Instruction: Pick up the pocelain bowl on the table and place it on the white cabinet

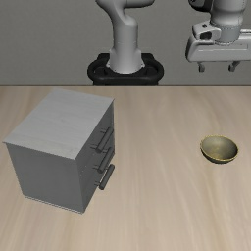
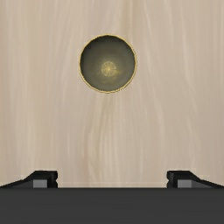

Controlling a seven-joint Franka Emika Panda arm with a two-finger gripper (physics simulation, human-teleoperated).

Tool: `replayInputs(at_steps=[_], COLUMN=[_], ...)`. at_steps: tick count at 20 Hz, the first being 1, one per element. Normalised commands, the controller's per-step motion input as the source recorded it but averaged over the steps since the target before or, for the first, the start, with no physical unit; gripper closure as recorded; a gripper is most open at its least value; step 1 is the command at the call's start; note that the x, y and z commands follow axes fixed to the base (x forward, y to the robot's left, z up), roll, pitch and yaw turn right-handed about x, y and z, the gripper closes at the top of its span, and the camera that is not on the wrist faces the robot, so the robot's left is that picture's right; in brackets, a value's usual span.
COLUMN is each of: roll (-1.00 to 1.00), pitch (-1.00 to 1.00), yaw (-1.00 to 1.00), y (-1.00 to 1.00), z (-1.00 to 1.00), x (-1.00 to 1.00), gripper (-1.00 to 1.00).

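Pincer (image 1: 217, 67) spread wide, the two fingers standing far apart. It holds nothing and touches nothing. It hangs high over the desk (image 1: 167, 201), on the exterior view's right, fingers pointing down. In the wrist view the pincer (image 2: 112, 180) shows both dark fingertips (image 2: 42, 178) well apart, with bare wood grain between them.

Bowl (image 1: 220, 149) sits on the desk, on the exterior view's right, upright with its mouth up. It lies below the pincer and a bit farther forward, clearly apart from it. From the wrist view the bowl (image 2: 108, 64) lies ahead of the fingertips, about midway between their lines. It is round, with a dark olive inside, a paler golden patch at the centre and a thin yellowish rim. It looks glossy. It casts no visible shadow on the wood.

Cabinet (image 1: 61, 147) stands on the desk at the exterior view's left, well apart from the bowl. It is a grey-white box, turned at an angle, with a flat top. Three drawer handles (image 1: 102, 162) are on the face toward the bowl. Drawers look shut.
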Motion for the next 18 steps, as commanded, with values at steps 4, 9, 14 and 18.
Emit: replayInputs(at_steps=[4,9,14,18], roll=[0.0,0.0,0.0,0.0], pitch=[0.0,0.0,0.0,0.0], yaw=[0.0,0.0,0.0,0.0], y=[0.0,0.0,-0.6,0.0], z=[0.0,0.0,-0.2,-1.0], x=[1.0,1.0,0.2,0.0], gripper=[-1.0,-1.0,-1.0,-1.0])
